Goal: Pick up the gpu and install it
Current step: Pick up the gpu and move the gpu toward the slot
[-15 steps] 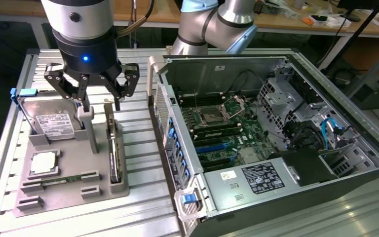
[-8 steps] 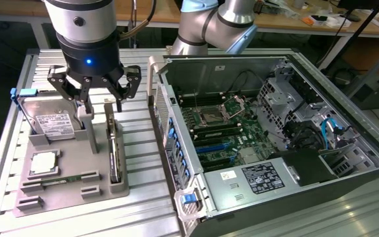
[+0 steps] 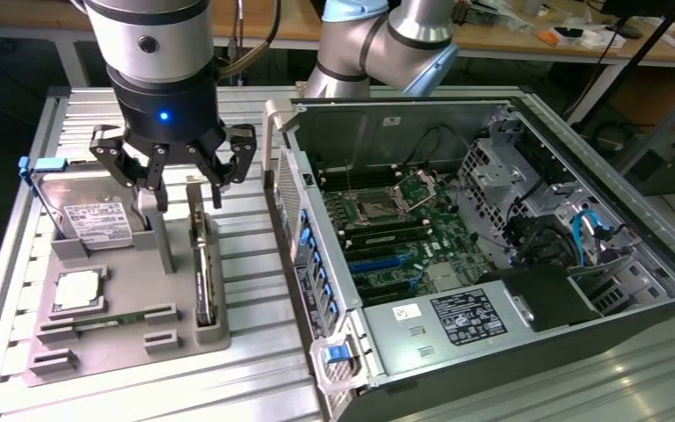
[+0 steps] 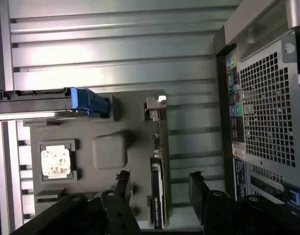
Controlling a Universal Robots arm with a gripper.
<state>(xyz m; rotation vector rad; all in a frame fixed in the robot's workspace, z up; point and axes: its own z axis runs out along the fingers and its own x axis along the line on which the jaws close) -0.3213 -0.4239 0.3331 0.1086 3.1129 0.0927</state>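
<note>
The gripper (image 3: 187, 200) hangs with its jaws spread wide, gripping nothing, over the gpu (image 3: 203, 268). In the wrist view one finger sits on either side of the card. The gpu stands on edge in a slot along the tray (image 3: 115, 350) edge nearest the case (image 3: 513, 352). Because it is seen edge-on, its fan face is hidden, and its far end shows between the fingers in the exterior view. Whether they touch it cannot be told. The drive (image 3: 91, 215) stands at the tray's opposite edge.
</note>
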